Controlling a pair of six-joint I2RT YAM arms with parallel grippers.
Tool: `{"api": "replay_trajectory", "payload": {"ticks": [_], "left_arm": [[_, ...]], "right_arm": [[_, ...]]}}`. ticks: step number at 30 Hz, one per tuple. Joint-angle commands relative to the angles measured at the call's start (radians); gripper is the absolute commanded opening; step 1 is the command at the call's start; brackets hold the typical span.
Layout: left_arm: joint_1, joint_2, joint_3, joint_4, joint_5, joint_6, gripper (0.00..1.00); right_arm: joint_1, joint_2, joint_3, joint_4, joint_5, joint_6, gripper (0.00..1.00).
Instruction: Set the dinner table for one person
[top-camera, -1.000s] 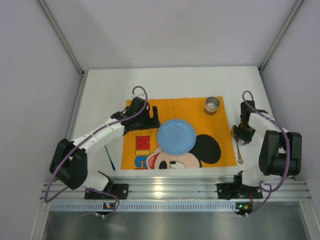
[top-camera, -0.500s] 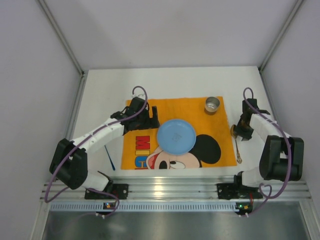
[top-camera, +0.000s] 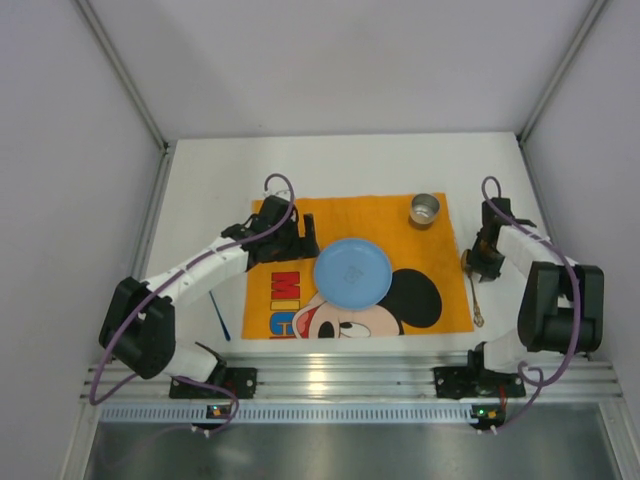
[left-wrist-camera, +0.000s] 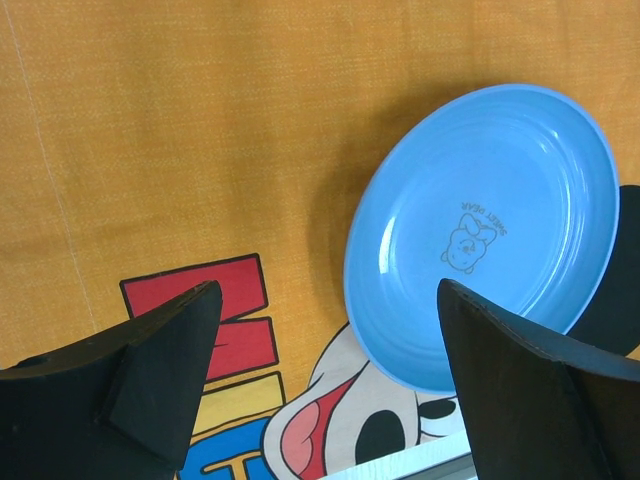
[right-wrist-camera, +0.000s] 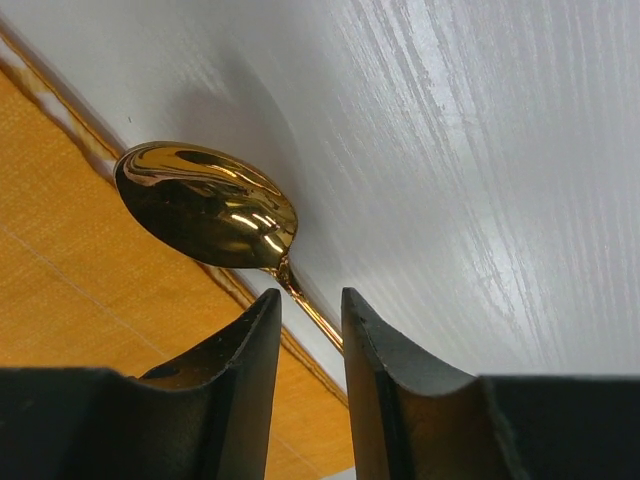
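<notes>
On the surface (top-camera: 330, 165), plate (top-camera: 352, 272) and cup (top-camera: 425, 210) are being judged placed. The spoon (right-wrist-camera: 205, 205), at the plate's 3 o'clock, is being straddled by the right claw (right-wrist-camera: 312, 298), and whether it is being grasped cannot be told. The left claw (left-wrist-camera: 330, 300) is being held released, and the blue utensil (top-camera: 219, 316) at 8 o'clock is being left unplaced.

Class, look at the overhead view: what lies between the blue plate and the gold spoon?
Between the blue plate and the gold spoon lies only the orange cloth, printed with Mickey's black ear. The top external view shows this.
</notes>
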Motion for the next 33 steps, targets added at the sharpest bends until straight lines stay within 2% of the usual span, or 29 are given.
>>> {"api": "replay_trajectory", "payload": {"ticks": [1, 6, 11, 15, 18, 21, 26, 33], "left_arm": [[0.005, -0.03, -0.025, 0.013, -0.004, -0.022, 0.94], [0.005, -0.039, -0.037, 0.021, -0.012, -0.035, 0.94], [0.006, -0.047, -0.046, 0.025, -0.026, -0.049, 0.94], [0.006, -0.053, -0.051, 0.027, -0.033, -0.058, 0.94], [0.005, -0.05, -0.048, 0.025, -0.032, -0.061, 0.94], [0.005, -0.043, -0.034, 0.016, -0.02, -0.062, 0.94], [0.003, -0.007, 0.007, 0.015, 0.011, -0.061, 0.93], [0.002, 0.051, 0.104, -0.007, 0.059, -0.069, 0.94]], "right_arm": [[0.01, 0.029, 0.008, 0.02, -0.019, -0.02, 0.32], [0.012, 0.089, 0.029, 0.005, -0.022, -0.026, 0.31], [0.012, 0.156, 0.052, 0.004, -0.01, -0.03, 0.22], [0.012, 0.199, 0.074, 0.007, 0.021, -0.046, 0.0], [0.012, 0.212, 0.118, -0.024, 0.026, -0.058, 0.0], [0.021, 0.146, 0.195, -0.096, 0.042, -0.061, 0.0], [0.029, 0.025, 0.369, -0.251, 0.176, -0.102, 0.0], [0.073, -0.124, 0.477, -0.352, 0.216, -0.095, 0.0]]}}
